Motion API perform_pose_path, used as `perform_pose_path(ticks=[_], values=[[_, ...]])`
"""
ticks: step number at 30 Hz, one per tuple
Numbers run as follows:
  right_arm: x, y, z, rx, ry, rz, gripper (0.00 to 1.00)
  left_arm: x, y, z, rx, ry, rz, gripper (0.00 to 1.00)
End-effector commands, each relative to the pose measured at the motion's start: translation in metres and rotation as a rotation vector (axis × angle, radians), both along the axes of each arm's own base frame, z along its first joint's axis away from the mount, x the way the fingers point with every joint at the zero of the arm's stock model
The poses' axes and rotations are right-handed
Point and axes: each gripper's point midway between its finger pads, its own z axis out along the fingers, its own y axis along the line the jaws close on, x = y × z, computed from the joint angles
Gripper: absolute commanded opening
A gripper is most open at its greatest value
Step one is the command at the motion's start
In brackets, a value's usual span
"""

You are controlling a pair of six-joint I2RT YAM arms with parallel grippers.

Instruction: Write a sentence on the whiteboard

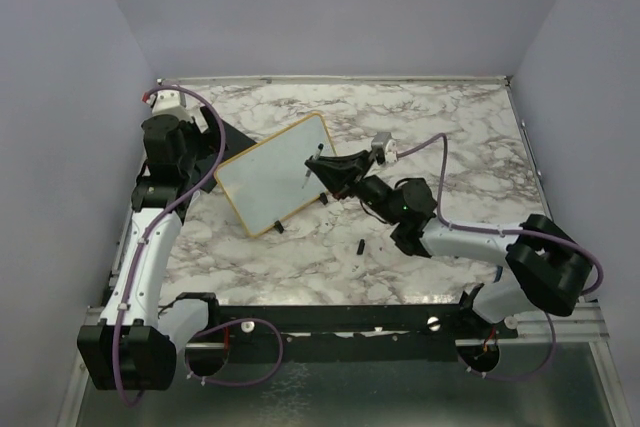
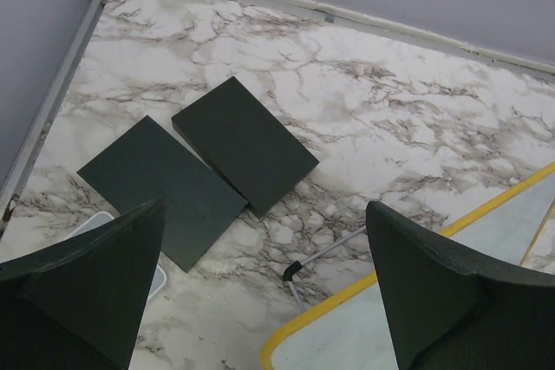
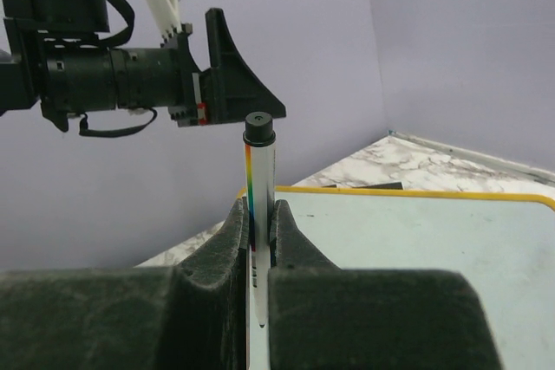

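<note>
The whiteboard [image 1: 268,177], white with a thin yellow frame, stands tilted on small black feet at the table's middle. No sentence is in view on its surface. My right gripper [image 1: 328,169] reaches over the board's right edge, shut on a white marker [image 1: 311,165] with a rainbow stripe. The right wrist view has that marker [image 3: 260,171] upright between the jaws [image 3: 260,214], above the whiteboard [image 3: 416,249]. My left gripper [image 1: 203,159] stands open and empty by the board's left corner. In the left wrist view its fingers [image 2: 451,283] spread wide over the whiteboard's yellow corner [image 2: 347,301].
Two flat black blocks [image 2: 243,145] [image 2: 160,188] lie side by side behind the board's left side. One thin metal stand leg with a black foot [image 2: 295,270] sticks out from the board. A small dark cap [image 1: 358,245] lies on the marble in front of the board. Grey walls enclose the table.
</note>
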Motion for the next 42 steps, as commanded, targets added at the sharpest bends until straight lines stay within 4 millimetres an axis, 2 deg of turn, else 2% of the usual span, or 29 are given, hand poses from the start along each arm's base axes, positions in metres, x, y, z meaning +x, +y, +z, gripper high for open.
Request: perform_pose_path(ticks=[1, 7, 10, 15, 21, 29, 39, 42], values=[[0.001, 0.007, 0.026, 0.103, -0.071, -0.067, 0.01, -0.008, 0.005, -0.021, 0.019, 0.060, 0.017, 0.99], [-0.003, 0.026, 0.015, 0.126, -0.071, -0.084, 0.01, -0.016, 0.010, -0.037, 0.010, 0.104, 0.049, 0.99], [-0.004, 0.034, 0.013, 0.134, -0.071, -0.098, 0.01, -0.016, 0.010, -0.039, 0.009, 0.109, 0.050, 0.99], [0.004, 0.045, 0.009, 0.135, -0.042, -0.110, 0.01, -0.016, 0.009, -0.041, 0.005, 0.113, 0.046, 0.99], [0.012, 0.060, 0.004, 0.143, -0.054, -0.125, 0.01, -0.017, 0.023, -0.043, 0.008, 0.125, 0.106, 0.99], [0.011, 0.091, -0.004, 0.110, -0.115, -0.147, 0.01, -0.016, 0.038, -0.046, 0.002, 0.138, 0.149, 0.99], [0.017, 0.121, -0.021, 0.074, -0.117, -0.142, 0.01, -0.012, 0.036, -0.055, -0.049, 0.158, 0.103, 0.98], [0.020, 0.128, -0.027, 0.066, -0.113, -0.143, 0.01, -0.011, 0.035, -0.056, -0.046, 0.161, 0.093, 0.94]])
